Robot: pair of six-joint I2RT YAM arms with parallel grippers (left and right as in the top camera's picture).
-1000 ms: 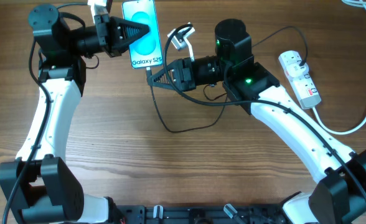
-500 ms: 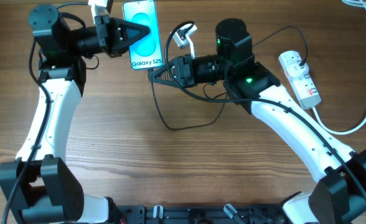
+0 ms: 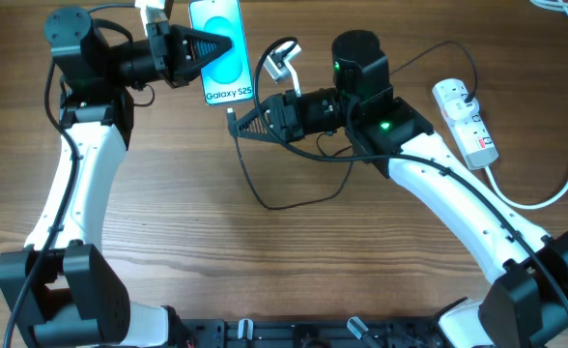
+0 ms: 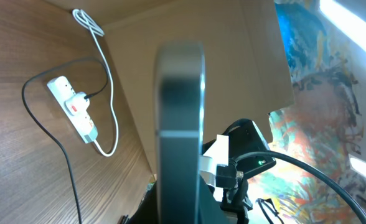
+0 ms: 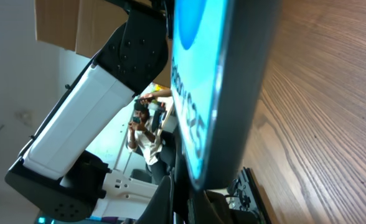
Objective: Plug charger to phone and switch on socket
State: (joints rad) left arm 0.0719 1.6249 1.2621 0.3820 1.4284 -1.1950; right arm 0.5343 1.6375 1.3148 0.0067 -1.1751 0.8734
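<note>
My left gripper [image 3: 203, 50] is shut on the phone [image 3: 221, 50] and holds it up above the table's far left, its teal-and-white screen facing up. My right gripper [image 3: 238, 120] is shut on the connector end of the charger, just below the phone's bottom edge. The black cable [image 3: 265, 198] loops down from it and runs to the black plug [image 3: 469, 97] in the white socket [image 3: 466, 121] at the right. In the left wrist view the phone [image 4: 180, 124] is edge-on and the socket [image 4: 74, 109] lies beyond. In the right wrist view the phone [image 5: 223, 87] fills the middle of the frame; the connector is hidden.
The socket's thick white cord [image 3: 545, 198] curves off to the right edge of the wooden table [image 3: 187, 261]. A brown cardboard panel [image 4: 220, 62] stands behind the table. Both arm bases sit at the near edge.
My right gripper shifted a little with the connector, just below the phone's bottom edge. The cable loop shifted with it. The left gripper and phone stayed still.
</note>
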